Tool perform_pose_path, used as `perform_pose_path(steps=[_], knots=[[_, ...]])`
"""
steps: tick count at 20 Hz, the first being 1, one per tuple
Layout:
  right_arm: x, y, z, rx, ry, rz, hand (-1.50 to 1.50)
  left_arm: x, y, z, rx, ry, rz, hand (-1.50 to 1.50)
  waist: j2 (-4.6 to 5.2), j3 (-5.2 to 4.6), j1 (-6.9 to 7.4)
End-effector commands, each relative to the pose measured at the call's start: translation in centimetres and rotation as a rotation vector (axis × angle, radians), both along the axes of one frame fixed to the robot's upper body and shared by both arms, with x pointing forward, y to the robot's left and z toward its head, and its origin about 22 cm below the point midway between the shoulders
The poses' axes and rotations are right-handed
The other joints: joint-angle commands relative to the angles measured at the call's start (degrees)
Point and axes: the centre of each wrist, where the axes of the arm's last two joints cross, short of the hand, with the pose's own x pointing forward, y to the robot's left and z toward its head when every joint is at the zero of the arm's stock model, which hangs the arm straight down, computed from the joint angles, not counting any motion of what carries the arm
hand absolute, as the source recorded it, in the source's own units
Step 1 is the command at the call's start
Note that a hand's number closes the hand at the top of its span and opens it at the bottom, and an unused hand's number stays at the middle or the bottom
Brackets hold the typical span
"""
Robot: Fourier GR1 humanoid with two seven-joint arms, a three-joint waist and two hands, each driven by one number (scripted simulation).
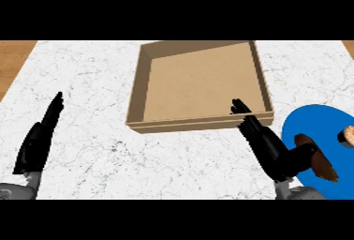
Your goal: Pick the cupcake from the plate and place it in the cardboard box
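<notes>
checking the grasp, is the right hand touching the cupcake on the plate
Not touching. The head view shows the right hand clear of the cupcake on the blue plate.

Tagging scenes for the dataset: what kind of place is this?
Likely a kitchen counter: a white marble-look top with wood showing at its corners, a blue plate carrying food at the right edge, and an open cardboard box in the middle. Nothing else of the room shows.

The right hand [266, 143] lay open, fingers straight, their tips at the near wall of the cardboard box [198, 123]. The blue plate [311, 123] sat just right of it, the cupcake [319, 164] at the plate's right edge. The left hand [40, 136] rested open, well left of the box.
</notes>
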Motion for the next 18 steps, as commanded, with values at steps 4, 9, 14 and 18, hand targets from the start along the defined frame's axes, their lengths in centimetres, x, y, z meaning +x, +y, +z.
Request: perform_pose_path(steps=[4, 9, 14, 18], knots=[[4.4, -9.7, 7.3, 0.03, -0.334, -0.357, -1.5, -0.7, 0.0, -0.8, -0.016, 0.026, 0.047, 0.0, -1.3, -2.6, -1.13], [3.2, -20.4, 6.8, -0.38, -0.254, -0.918, 1.5, -0.6, -1.3, -1.1, -0.101, 0.063, 0.048, 0.0, -0.37, -2.67, -2.21], [1.0, -24.7, 2.0, -0.23, -0.355, -1.041, -1.5, -0.6, -3.2, -0.6, -0.123, 0.066, 0.018, 0.0, -1.07, -2.48, -0.59], [-0.2, -28.6, 5.1, -0.528, -0.264, -0.853, -1.5, -1.2, -2.4, -0.8, -0.12, 0.071, 0.031, 0.0, -1.23, -2.68, -0.37]])
